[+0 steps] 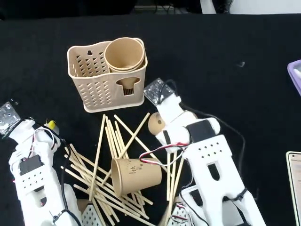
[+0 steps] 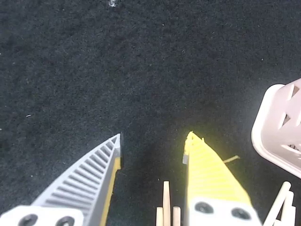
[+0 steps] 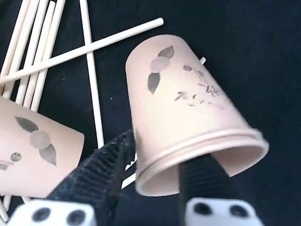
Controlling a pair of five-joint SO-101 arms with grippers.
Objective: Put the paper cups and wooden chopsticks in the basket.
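one cup (image 3: 188, 103) is pinched at its rim in the right gripper (image 3: 160, 155); another cup (image 1: 135, 175) lies on scattered chopsticks (image 1: 112, 136); the left gripper (image 2: 154, 136) has its jaws about half open.

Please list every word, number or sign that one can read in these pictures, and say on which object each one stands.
No text can be quoted as it reads.
On the tilted paper cup: a line of dark script beside a leaf picture, too blurred to read.
On the lying paper cup: small dark marks, too small to read.
On the basket: no text.
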